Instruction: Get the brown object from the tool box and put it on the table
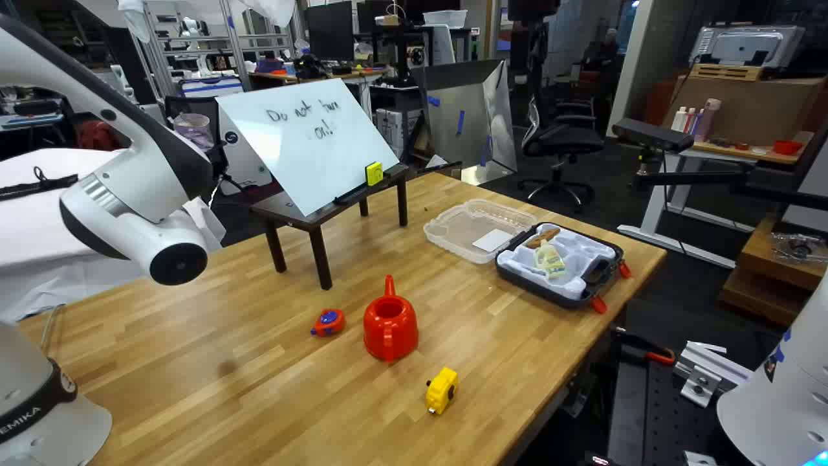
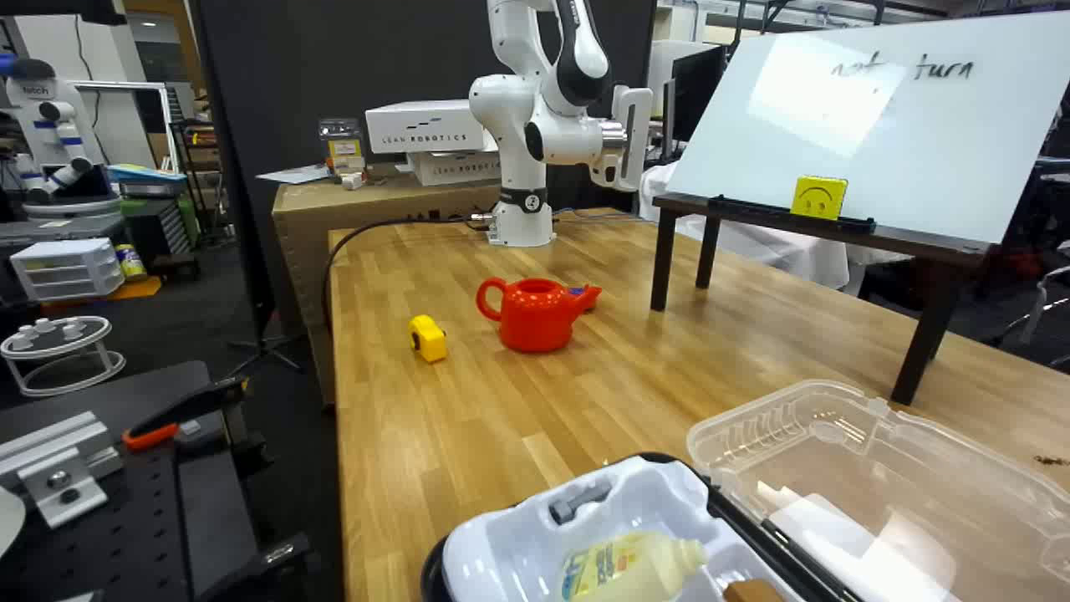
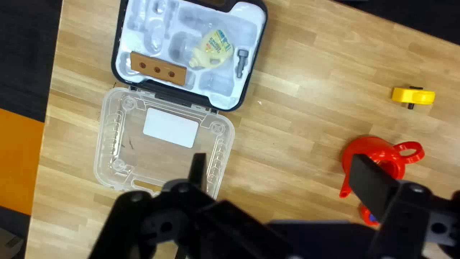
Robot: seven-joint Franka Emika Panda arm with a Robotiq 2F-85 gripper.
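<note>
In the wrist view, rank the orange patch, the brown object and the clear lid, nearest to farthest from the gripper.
1. Clear lid: left, partly hidden by the gripper.
2. Brown object: upper left, in the tool box.
3. Orange patch: far left, past the edge of the table.

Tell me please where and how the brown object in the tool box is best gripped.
The brown object is probably best gripped at mid-length, from above, with the gripper closing across its two long edges: it is a narrow oblong, so its width is the easy span, and the tool box is open above it.
</note>
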